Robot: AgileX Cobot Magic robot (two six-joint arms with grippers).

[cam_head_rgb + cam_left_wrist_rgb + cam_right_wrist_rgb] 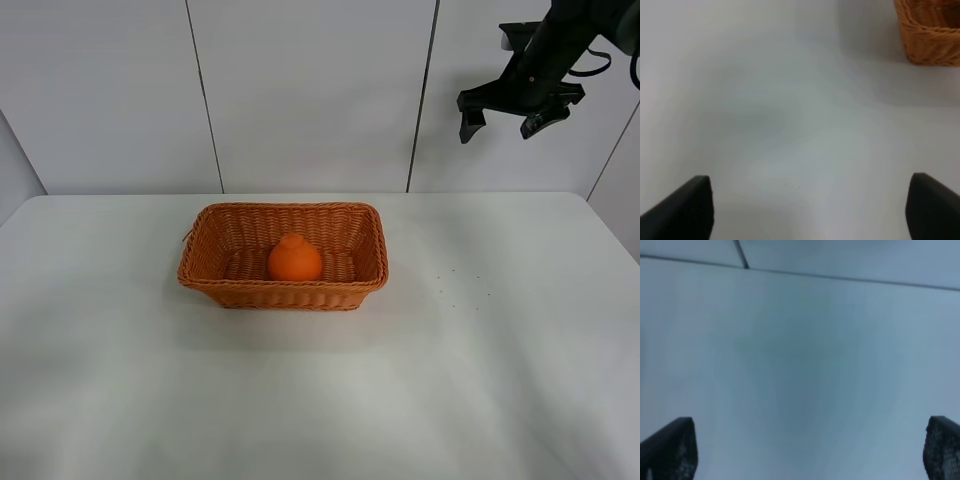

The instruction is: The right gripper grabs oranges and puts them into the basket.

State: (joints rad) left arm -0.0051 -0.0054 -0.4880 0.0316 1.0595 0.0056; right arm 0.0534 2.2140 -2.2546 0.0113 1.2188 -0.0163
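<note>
Table: bare white top fills the near view, well below both sets of jaws.
Left gripper: seen only from its own wrist view; the two dark fingers sit at opposite edges, jaws shut, nothing between them, low over the table.
Basket: wicker basket stands well below the right jaws and off toward the other arm's side; one corner shows ahead of the left jaws and off to one side.
Basket contents: one orange rests on the basket floor, upright, bump on top, near the front wall. Nothing else is inside.
Right gripper: raised high by the wall, well apart from basket and fruit; jaws wide and empty, fingers at the edges of its wrist view.
Task state: I judge it done, fruit in place.
Risk: a low return sweep by the right arm could clip the braided rim and shove the light basket.
Risk: none seen of the fruit rolling out, since the walls enclose it.
</note>
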